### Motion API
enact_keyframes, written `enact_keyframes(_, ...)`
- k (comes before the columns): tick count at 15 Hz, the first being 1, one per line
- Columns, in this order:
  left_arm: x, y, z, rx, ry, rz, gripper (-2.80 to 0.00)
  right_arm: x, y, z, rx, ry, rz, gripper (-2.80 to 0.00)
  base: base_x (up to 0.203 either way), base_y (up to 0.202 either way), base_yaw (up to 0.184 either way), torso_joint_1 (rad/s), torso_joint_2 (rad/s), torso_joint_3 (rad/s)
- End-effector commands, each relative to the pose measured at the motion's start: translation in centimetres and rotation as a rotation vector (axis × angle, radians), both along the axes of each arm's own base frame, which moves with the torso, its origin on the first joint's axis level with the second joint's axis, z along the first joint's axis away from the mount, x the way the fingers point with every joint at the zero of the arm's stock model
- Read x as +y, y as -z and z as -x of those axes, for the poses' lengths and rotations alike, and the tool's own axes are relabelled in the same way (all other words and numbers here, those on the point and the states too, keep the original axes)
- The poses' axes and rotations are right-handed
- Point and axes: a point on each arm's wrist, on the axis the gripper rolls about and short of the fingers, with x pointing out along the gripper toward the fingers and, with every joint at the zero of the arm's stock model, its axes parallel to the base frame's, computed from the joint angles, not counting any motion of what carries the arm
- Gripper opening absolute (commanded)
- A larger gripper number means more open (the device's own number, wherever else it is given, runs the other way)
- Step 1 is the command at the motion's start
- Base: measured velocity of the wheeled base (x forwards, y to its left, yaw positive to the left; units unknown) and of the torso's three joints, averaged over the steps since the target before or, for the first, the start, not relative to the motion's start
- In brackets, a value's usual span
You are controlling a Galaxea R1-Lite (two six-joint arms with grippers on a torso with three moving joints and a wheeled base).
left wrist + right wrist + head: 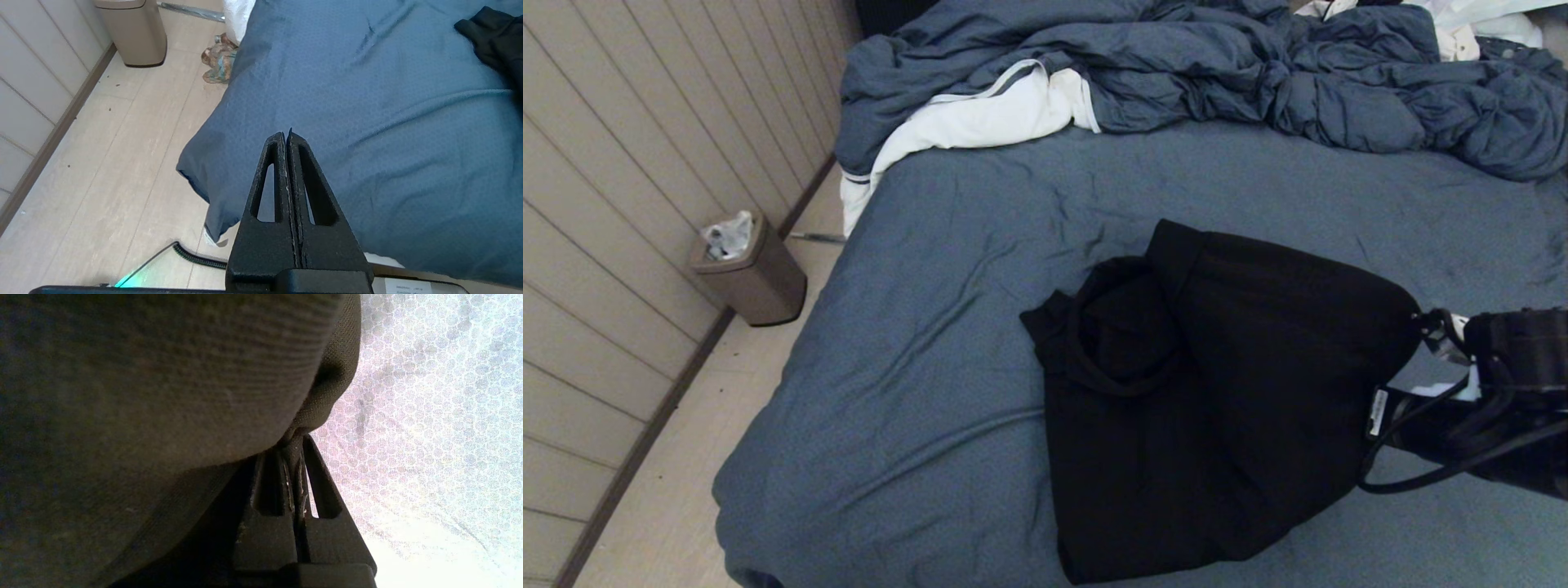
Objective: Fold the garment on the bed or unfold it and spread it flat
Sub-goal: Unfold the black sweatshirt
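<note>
The black garment [1217, 392] lies partly folded on the blue-grey bed [915, 343], right of the middle, its hood bunched on the left side. My right gripper [1427, 320] is shut on the garment's right edge and lifts that edge off the sheet. In the right wrist view the dark cloth [163, 396] fills most of the picture and a fold of it is pinched between the closed fingers of the gripper [295, 442]. My left gripper [285, 134] is shut with nothing in it, hanging over the bed's near left corner. A corner of the garment [494, 36] shows far from it.
A rumpled blue-grey comforter [1176, 73] and a white cloth [980, 122] lie along the bed's far side. A tan waste bin [752, 273] stands on the floor by the panelled wall on the left. A coiled cable [196, 255] lies on the floor below the left gripper.
</note>
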Motion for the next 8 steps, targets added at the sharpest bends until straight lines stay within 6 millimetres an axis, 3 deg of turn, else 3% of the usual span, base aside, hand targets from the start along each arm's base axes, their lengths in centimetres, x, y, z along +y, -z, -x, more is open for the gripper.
enact_keyframes(1,0.0,0.0,0.0,0.001,0.0,0.001,-2.8,0.02,0.15,-0.18,0.005,0.001,-0.001,-2.8,0.0,0.0,0.0,0.0,0.0,0.0)
enact_keyframes(8,0.0,-0.01,0.0,-0.001,0.0,0.001,-2.8,-0.02,0.31,-0.02,0.011,0.002,-0.001,-2.8,0.0,0.0,0.0,0.0,0.0,0.0)
